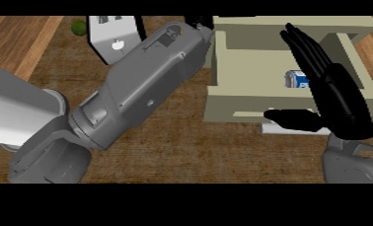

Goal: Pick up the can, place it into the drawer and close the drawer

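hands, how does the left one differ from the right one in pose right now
The right hand shows fully, fingers straight over the open drawer, thumb across its front near the can. The left hand is mostly hidden behind its forearm, reaching up beside the drawer's left wall; its fingers cannot be made out. Both are black on grey forearms.

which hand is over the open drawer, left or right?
The right hand: its straight fingers stretch over the open drawer, partly covering the can inside. The left hand is mostly hidden behind its forearm, beside the drawer's left wall.
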Robot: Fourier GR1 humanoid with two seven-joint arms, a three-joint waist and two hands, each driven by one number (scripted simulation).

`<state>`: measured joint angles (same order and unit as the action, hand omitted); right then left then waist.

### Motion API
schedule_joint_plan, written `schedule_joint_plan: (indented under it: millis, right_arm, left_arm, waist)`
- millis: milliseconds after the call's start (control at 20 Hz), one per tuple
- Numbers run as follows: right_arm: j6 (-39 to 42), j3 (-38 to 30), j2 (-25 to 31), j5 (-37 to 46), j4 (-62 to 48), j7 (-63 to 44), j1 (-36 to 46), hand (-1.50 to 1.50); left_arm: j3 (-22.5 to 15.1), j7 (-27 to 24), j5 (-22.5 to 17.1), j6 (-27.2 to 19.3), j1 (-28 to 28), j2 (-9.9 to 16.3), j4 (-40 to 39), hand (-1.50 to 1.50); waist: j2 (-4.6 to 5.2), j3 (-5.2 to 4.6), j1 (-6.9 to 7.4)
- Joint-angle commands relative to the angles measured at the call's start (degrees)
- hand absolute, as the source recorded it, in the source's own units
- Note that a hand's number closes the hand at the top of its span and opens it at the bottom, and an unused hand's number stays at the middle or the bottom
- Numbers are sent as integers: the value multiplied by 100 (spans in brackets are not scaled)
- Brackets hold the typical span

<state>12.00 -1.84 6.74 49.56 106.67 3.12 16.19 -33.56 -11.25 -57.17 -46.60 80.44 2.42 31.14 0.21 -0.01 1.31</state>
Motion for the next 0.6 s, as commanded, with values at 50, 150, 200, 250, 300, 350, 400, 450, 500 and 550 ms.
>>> schedule_joint_plan:
  millis: [50,150,200,250,300,350,400,450,500,550]
  right_arm:
    - [-510,268,161,802,-1339,244,656,-150]
    - [-503,526,181,1196,-1780,102,1033,-150]
    - [-526,437,275,1280,-2059,88,1160,-150]
    - [-894,527,166,1429,-2345,238,1042,-150]
    - [-947,473,142,1538,-2651,100,1419,-150]
    - [-1159,321,249,1462,-2946,378,1357,-150]
    - [-1367,331,214,1545,-3182,439,1428,-150]
    - [-1515,369,88,1623,-3369,368,1467,-150]
    - [-1689,259,105,1725,-3778,306,1555,-150]
    - [-1676,174,106,1652,-4024,346,1858,-150]
  left_arm:
    - [-26,142,150,-96,-352,128,472,-150]
    - [-39,229,242,-66,-233,343,423,-150]
    - [-60,468,206,172,-305,712,592,-150]
    - [-86,428,293,109,-417,695,610,-150]
    - [-102,363,345,-36,-526,600,737,-150]
    - [-70,545,356,-91,-499,692,824,-150]
    - [-89,478,431,-60,-661,760,865,-150]
    - [-36,688,443,-50,-563,893,919,-150]
    - [-133,726,448,-427,-624,804,1389,-150]
    - [72,499,478,-80,-793,954,1160,-150]
  waist:
    - [-16,0,62]
    - [-1,-1,75]
    - [-12,-3,169]
    - [-6,1,94]
    - [-9,0,108]
    - [-12,3,69]
    - [-7,3,59]
    - [-11,3,31]
    - [-37,4,189]
    - [2,3,53]
